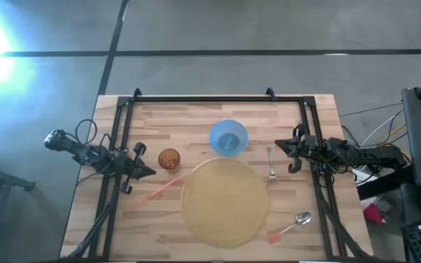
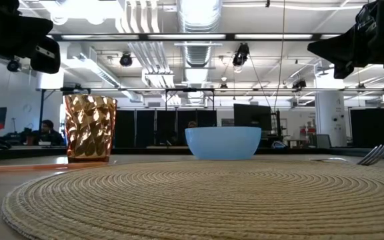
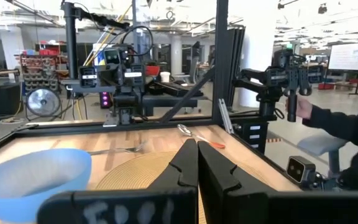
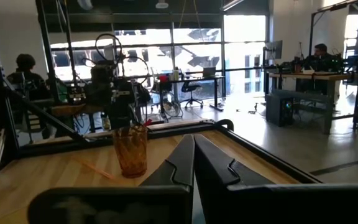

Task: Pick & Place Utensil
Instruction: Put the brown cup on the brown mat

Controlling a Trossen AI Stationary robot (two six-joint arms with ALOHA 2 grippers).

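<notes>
A metal fork (image 1: 271, 164) lies flat on the table just right of the round woven placemat (image 1: 226, 201). A spoon with an orange handle (image 1: 291, 226) lies near the mat's right near side, and a long orange-handled utensil (image 1: 156, 191) lies left of the mat. My left gripper (image 1: 150, 172) hovers shut above the table's left side beside the amber cup (image 1: 169, 158). My right gripper (image 1: 279, 145) hovers shut at the right side, just above and right of the fork. Neither touches anything.
A blue bowl (image 1: 229, 137) stands behind the mat, and the amber cup stands left of it. A black frame (image 1: 210, 99) runs along the table's far, left and right edges. People sit in the room beyond; a person's dark sleeve (image 3: 347, 121) shows past the table's right side.
</notes>
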